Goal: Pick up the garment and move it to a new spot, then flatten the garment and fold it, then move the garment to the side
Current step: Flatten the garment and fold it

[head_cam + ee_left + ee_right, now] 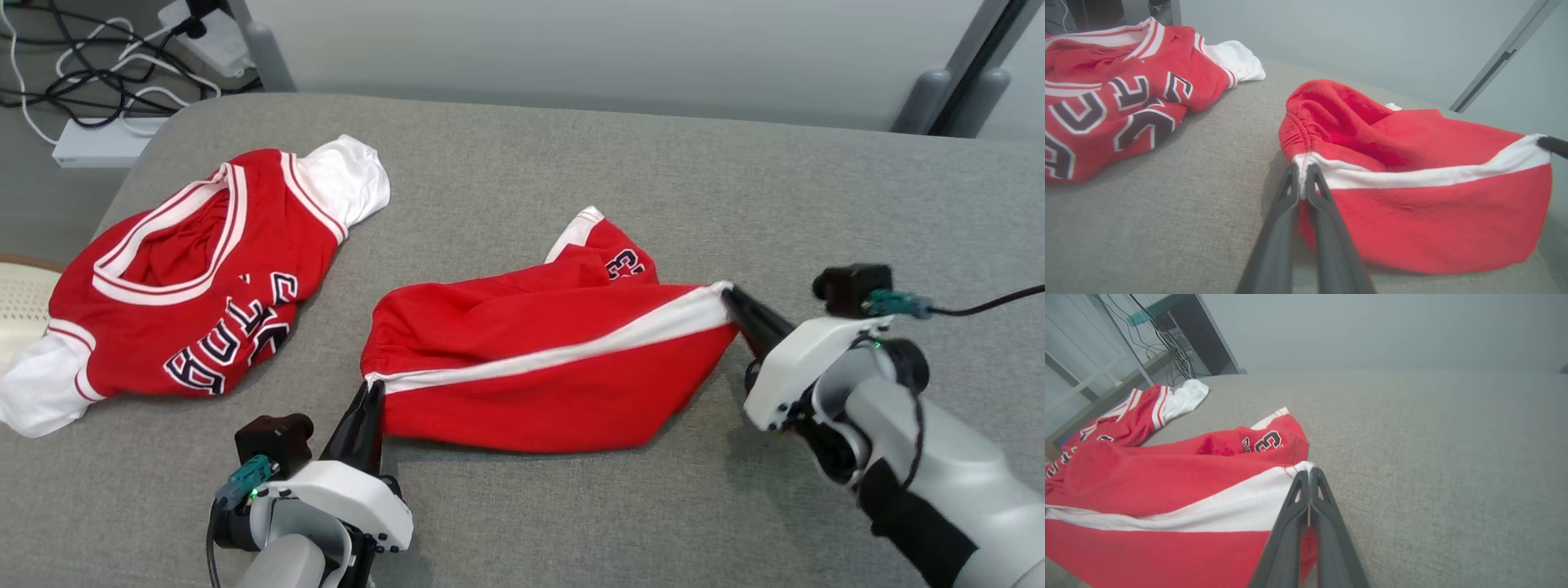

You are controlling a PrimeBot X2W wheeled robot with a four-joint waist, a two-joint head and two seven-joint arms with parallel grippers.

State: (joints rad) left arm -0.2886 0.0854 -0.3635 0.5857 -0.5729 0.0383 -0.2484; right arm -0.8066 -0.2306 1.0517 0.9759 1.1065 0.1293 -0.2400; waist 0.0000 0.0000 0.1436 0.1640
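The garment [539,367] [1412,196] [1151,498] is a pair of red shorts with a white side stripe, stretched between both grippers over the grey table. My left gripper [371,392] [1301,171] is shut on the waistband end at the white stripe. At the opposite end, my right gripper [729,298] [1308,475] is shut on the hem where the stripe ends. The far leg, with dark lettering, lies folded behind on the cloth surface.
A red and white jersey [196,278] [1114,94] lies crumpled at the left of the grey table [571,155]. Cables and a power strip [106,143] sit on the floor beyond the back left corner. A pale round object [20,302] shows at the left edge.
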